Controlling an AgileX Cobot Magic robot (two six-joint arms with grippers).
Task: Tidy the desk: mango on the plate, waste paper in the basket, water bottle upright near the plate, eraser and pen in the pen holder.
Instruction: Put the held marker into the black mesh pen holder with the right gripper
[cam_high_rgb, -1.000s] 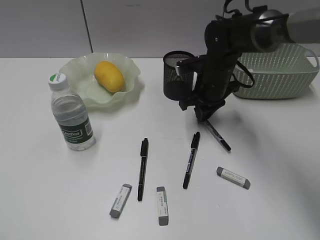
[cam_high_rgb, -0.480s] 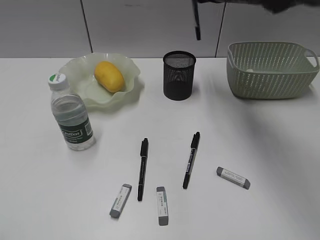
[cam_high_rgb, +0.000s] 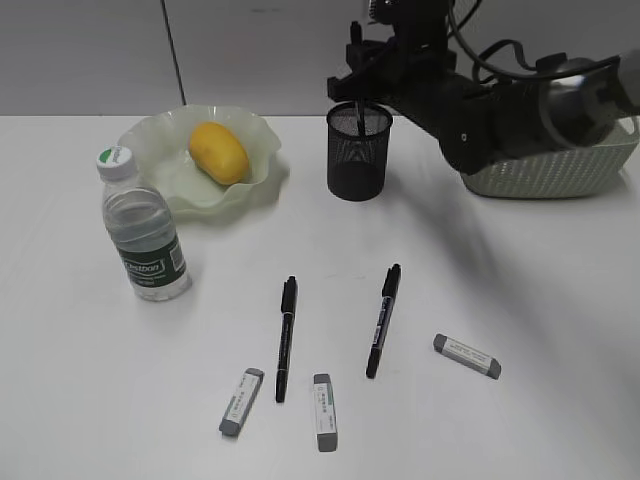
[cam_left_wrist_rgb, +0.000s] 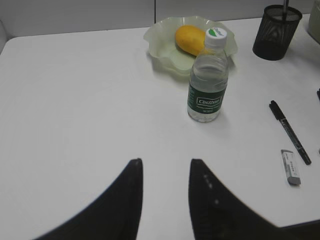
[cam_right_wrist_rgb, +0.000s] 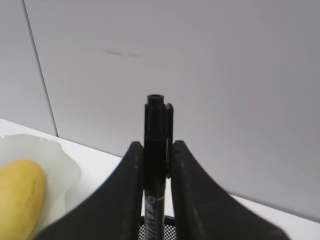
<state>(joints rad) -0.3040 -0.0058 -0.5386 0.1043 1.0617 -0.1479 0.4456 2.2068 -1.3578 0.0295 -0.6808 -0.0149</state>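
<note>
My right gripper (cam_high_rgb: 360, 92) (cam_right_wrist_rgb: 154, 145) is shut on a black pen (cam_right_wrist_rgb: 155, 150) and holds it upright over the black mesh pen holder (cam_high_rgb: 358, 155); the pen's lower end (cam_high_rgb: 358, 118) is inside the rim. The mango (cam_high_rgb: 218, 152) lies in the green ruffled plate (cam_high_rgb: 150, 140). The water bottle (cam_high_rgb: 143, 228) stands upright in front of the plate. Two more pens (cam_high_rgb: 285, 335) (cam_high_rgb: 382, 318) and three erasers (cam_high_rgb: 241, 401) (cam_high_rgb: 324, 411) (cam_high_rgb: 466, 355) lie on the desk. My left gripper (cam_left_wrist_rgb: 165, 162) is open and empty over bare desk. The waste paper is out of view.
The sage-green basket (cam_high_rgb: 590, 165) stands at the back right, mostly behind my right arm. The left wrist view shows the bottle (cam_left_wrist_rgb: 206, 85), plate (cam_left_wrist_rgb: 160, 37), pen holder (cam_left_wrist_rgb: 276, 32), one pen (cam_left_wrist_rgb: 290, 132) and one eraser (cam_left_wrist_rgb: 291, 167).
My right arm lifted a pen off the desk right of the holder, rose out of view, and has come down with the pen standing in the pen holder's mouth.
</note>
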